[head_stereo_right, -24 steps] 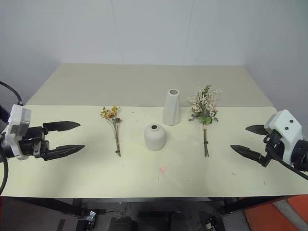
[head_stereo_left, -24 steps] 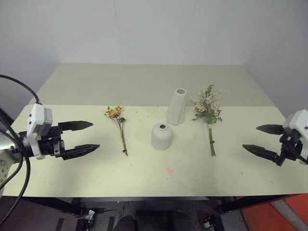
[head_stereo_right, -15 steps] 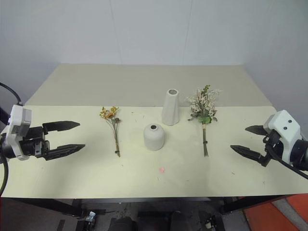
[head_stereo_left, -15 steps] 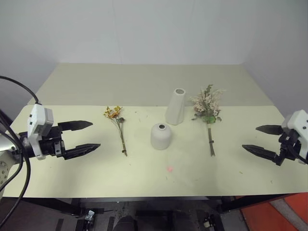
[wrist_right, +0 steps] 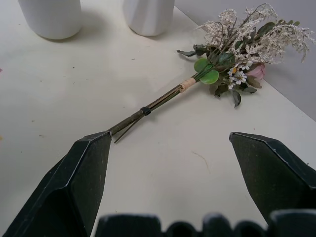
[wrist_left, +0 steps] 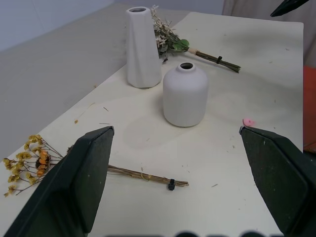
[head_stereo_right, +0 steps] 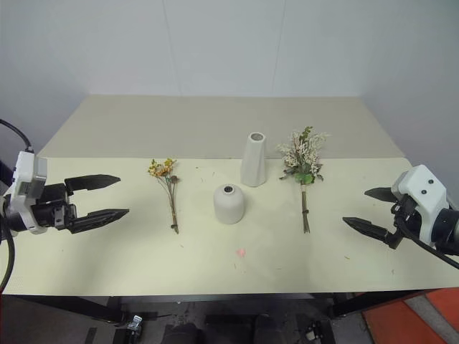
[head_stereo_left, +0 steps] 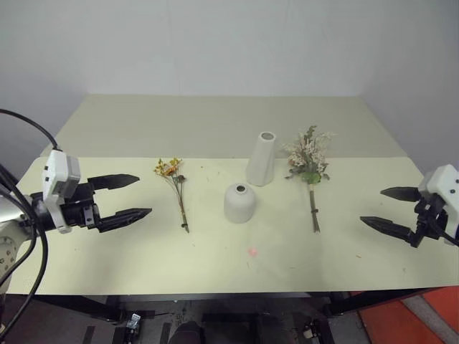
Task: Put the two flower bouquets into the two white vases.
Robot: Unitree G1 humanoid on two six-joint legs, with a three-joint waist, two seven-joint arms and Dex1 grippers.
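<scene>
A small bunch with orange-yellow blooms (head_stereo_left: 173,185) lies flat on the cream table (head_stereo_left: 215,129), left of centre. The larger bouquet (head_stereo_left: 310,168) of cream sprigs, a pink rose and green leaves lies right of centre, stems toward me. Between them stand the tall tapered white vase (head_stereo_left: 262,159) and, nearer me, the squat dome-shaped white vase (head_stereo_left: 239,203), both with nothing in them. My left gripper (head_stereo_left: 138,196) hovers open left of the small bunch. Over the table's right edge my right gripper (head_stereo_left: 384,208) is open too, facing the large bouquet's stems (wrist_right: 148,109).
A small pink spot (head_stereo_left: 252,251) lies on the table in front of the squat vase. A white wall rises behind the table. At the lower right, past the table's edge, the floor is orange-red (head_stereo_left: 401,322).
My left gripper has moved slightly to the right, toward the small bunch. The right gripper, the vases and the bouquets stay as they were.
</scene>
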